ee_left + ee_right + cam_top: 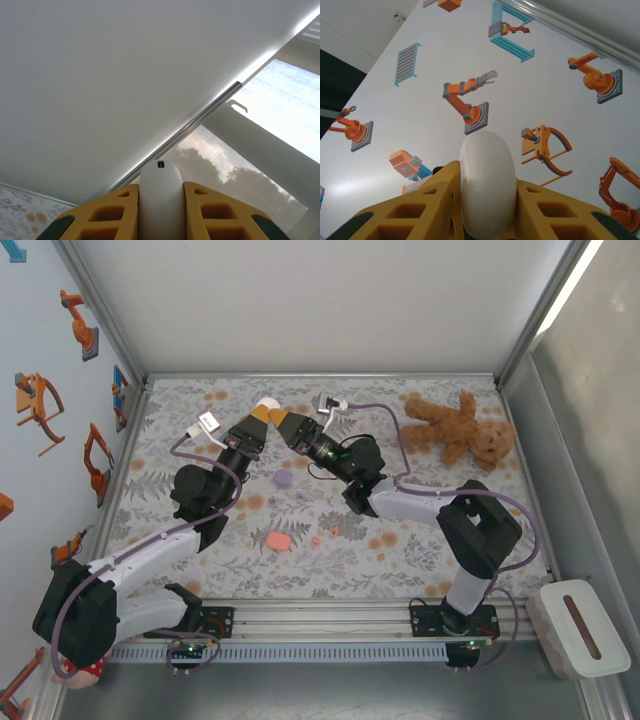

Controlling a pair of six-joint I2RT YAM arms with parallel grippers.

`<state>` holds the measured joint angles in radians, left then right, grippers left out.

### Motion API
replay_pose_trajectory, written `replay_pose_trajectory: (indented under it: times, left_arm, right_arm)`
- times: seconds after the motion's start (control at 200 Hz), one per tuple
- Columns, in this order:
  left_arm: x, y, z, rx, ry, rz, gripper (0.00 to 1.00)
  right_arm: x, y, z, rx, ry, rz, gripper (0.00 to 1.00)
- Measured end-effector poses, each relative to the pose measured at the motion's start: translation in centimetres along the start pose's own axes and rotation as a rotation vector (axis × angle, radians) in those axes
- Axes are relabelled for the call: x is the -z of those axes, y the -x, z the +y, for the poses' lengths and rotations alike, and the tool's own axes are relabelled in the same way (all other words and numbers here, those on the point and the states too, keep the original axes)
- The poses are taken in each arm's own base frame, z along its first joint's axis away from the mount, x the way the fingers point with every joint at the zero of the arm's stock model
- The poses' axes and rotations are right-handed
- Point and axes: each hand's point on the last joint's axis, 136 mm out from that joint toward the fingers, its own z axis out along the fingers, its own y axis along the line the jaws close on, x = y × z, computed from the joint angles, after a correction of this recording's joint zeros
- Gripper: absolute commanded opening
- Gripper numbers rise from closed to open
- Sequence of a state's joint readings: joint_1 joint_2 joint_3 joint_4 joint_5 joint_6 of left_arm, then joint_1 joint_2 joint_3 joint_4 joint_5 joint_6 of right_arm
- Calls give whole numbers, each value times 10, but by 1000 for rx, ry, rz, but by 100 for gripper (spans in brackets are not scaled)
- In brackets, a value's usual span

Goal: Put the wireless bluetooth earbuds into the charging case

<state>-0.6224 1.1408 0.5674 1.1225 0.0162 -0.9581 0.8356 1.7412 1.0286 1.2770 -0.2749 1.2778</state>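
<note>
Nearest, lying on the floral-patterned tablecloth not far from the arm bases: a salmon-pink rounded plastic case. Just right of that pink case, loose on the cloth and well apart from both sets of jaws: two tiny clear salmon-pink plastic earbuds, seated in no case. Beyond the pink case, a touch to the right: a lilac rounded plastic case. Farther beyond the pink case: the left gripper and the right gripper, tips meeting at a white egg-shaped plastic case. From the left wrist, yellow fingers clenched on both flanks of the white case, a small dark hole at its top. From the right wrist, yellow fingers likewise pressed against both sides of a seamed white case. One case shared, not two. Farthest, well right of and beyond the pink case: a brown plush teddy bear, sprawled on the cloth.
</note>
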Motion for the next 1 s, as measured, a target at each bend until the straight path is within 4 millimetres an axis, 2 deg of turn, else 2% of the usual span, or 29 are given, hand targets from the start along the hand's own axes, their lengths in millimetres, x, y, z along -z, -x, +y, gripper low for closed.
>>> replay_pose_trajectory:
  times: [0.085,0.145,0.285,0.341,0.481,0.581,0.751,0.891,0.997]
  left_arm:
    - [0,0,0,0,0,0,4]
    - [0,0,0,1,-2,-1,9]
    - [0,1,-1,8,-5,-4,31]
    - [0,1,-1,7,-5,-4,44]
    - [3,0,0,-21,18,12,65]
    - [11,7,-7,-76,41,17,71]
    - [41,32,-35,-253,84,34,79]
    - [57,47,-66,-437,107,115,81]
    - [64,45,-83,-555,103,228,81]
  right_arm:
    - [0,0,-1,-8,-3,-2,28]
    - [0,0,-1,-10,-3,-3,26]
    - [0,0,0,-9,1,-7,20]
    - [0,1,0,-8,0,-10,18]
    - [6,-1,-5,10,-20,-12,17]
    - [15,-2,-9,30,-49,-2,16]
    - [32,2,-12,125,-133,57,15]
    - [47,4,-2,286,-210,171,14]
    - [54,1,4,453,-285,310,14]
